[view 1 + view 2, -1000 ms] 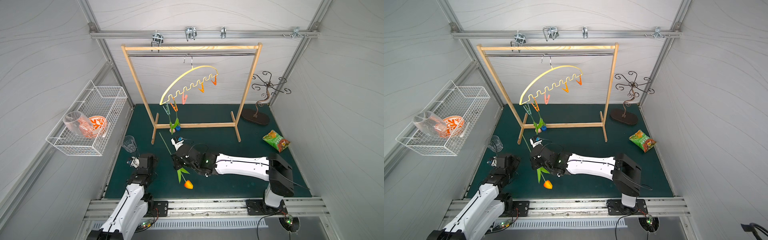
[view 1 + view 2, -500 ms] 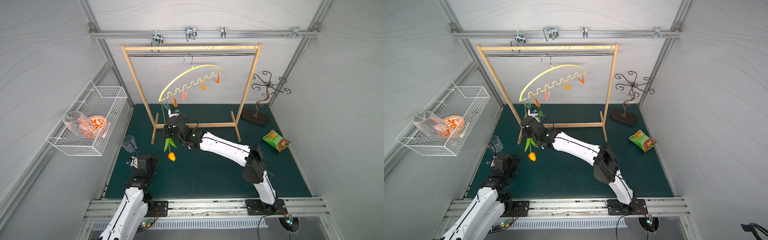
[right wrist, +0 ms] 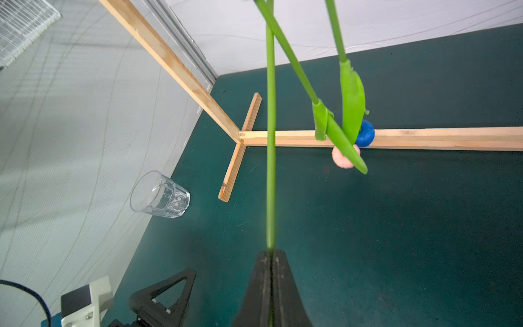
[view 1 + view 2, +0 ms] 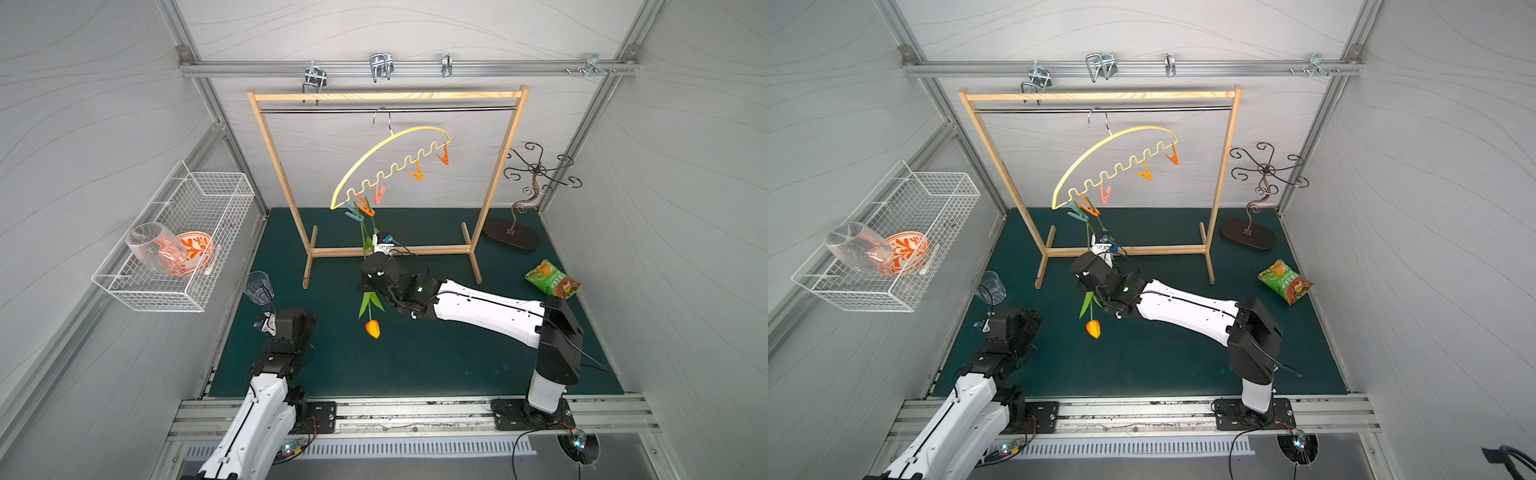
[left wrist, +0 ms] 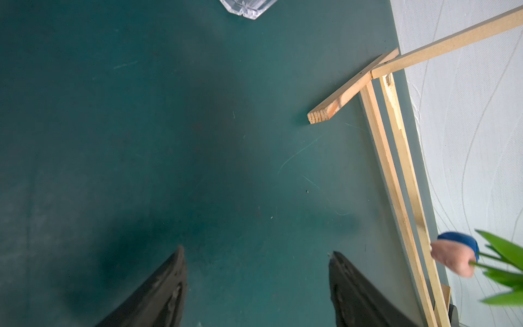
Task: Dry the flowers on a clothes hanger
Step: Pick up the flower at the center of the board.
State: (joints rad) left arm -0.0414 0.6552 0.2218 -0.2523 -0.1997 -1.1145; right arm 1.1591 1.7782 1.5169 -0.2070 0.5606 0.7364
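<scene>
While the right pincer (image 3: 271, 250) is pressed together on the thin green stem (image 3: 270, 141) of the orange tulip (image 4: 372, 328), that flower hangs head-down just left of centre in both top views, over the green bench (image 4: 415, 365). Whether its head touches the bench cannot be told. The pale yellow clothes hanger (image 4: 382, 149) hooks onto the metal rail of the wooden rack (image 4: 386, 96) in the upper middle of the frame and tilts, with its low end to the left. A teal clothespin (image 4: 353, 214), an orange clothespin (image 4: 365, 206) and a pink clothespin (image 4: 379, 194) cluster at that low end. Two more green stems drop from there, and the blue tulip head (image 3: 366, 133) and pink tulip head (image 3: 342, 161) dangle beside the rack's bottom bar.

The left pincer (image 5: 256, 252) is spread wide above bare bench at lower left, gripping nothing, near a clear glass tumbler (image 4: 258, 286). A green snack bag (image 4: 552, 279) lies at centre right. Its printing is too small to read.
</scene>
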